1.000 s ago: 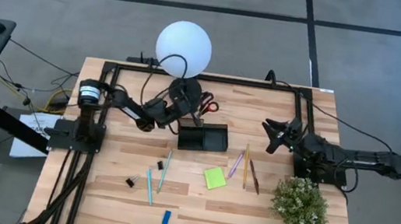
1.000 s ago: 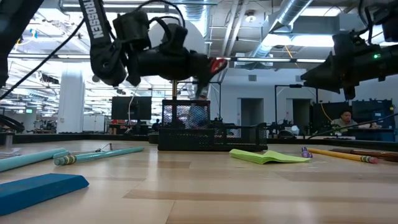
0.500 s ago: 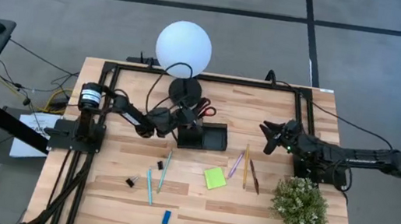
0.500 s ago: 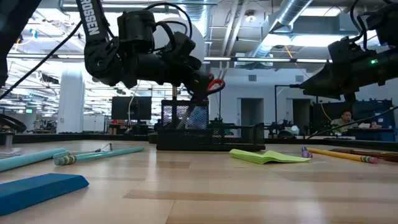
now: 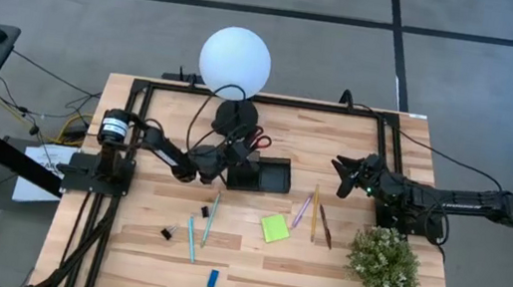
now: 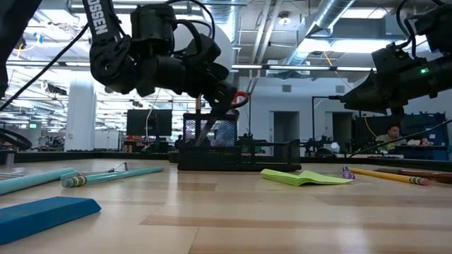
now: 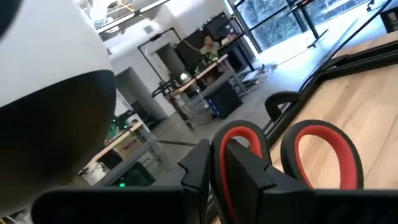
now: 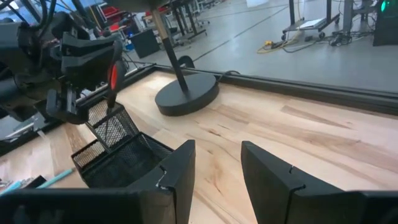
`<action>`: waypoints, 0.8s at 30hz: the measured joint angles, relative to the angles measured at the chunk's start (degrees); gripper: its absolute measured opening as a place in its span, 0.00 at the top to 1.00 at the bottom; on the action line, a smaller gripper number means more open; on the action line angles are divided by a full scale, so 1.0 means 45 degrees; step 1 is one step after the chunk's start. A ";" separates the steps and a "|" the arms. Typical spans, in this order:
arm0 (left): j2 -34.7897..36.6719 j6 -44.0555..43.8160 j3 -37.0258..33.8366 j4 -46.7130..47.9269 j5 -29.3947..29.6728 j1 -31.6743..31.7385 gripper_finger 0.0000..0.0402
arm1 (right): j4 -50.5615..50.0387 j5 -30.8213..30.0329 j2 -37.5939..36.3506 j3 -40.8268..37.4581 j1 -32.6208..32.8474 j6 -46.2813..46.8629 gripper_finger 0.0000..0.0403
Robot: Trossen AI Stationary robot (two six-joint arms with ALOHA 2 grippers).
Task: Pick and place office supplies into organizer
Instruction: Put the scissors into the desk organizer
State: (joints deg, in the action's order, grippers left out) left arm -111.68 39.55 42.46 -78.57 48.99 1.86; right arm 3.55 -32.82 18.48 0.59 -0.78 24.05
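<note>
Step in hand, by judgement: placing the red-handled scissors into the low black wire-mesh organizer.

Left gripper over the tall end compartment of the organizer, at its end toward the round black lamp base under the white globe lamp. Scissors clamped at the handle loops between the dark fingers, blades pointing down into the mesh compartment, red loops above the rim. Blade tips hidden behind the mesh; depth inside the compartment not readable. Grip reads as slackening rather than fully clenched, but handles not yet visibly free of the pads.

Right gripper hanging above the table near the thin pencils, well apart from the organizer, fingers parted, nothing between them. Waiting, apparently.

Still lying on the wooden tabletop: lime-green sticky-note pad, light-blue pens, tiny black clips, small blue eraser. Green potted plant at the right side, not part of the job.

Next move, as a judgement: full release only with the scissors standing inside the compartment walls, then a straight lift clear of the handles so the loops are not dragged out. Lamp stem and base close by; retreat away from them.

Progress: first item going in, most supplies outstanding.
</note>
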 joint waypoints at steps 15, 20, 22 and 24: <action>-0.0034 0.0081 -0.0034 0.0116 0.0853 -0.0852 0.83 | 0.0000 0.0000 0.0000 0.0000 0.0000 0.0010 0.70; -0.0034 -0.0222 -0.0034 0.0201 0.1867 -0.1074 0.73 | 0.0001 0.0000 0.0000 0.0000 0.0000 0.0010 0.69; -0.0034 -0.0228 -0.0030 0.0198 0.2275 -0.1235 0.69 | 0.0000 0.0000 0.0000 0.0001 0.0000 0.0010 0.70; -0.0030 -0.0159 -0.0020 0.0138 0.2544 -0.1462 0.66 | 0.0002 0.0000 0.0000 -0.0001 0.0000 0.0010 0.70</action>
State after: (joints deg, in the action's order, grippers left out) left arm -111.81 38.83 42.37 -77.95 60.44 -4.72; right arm 3.56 -32.82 18.48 0.59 -0.78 24.10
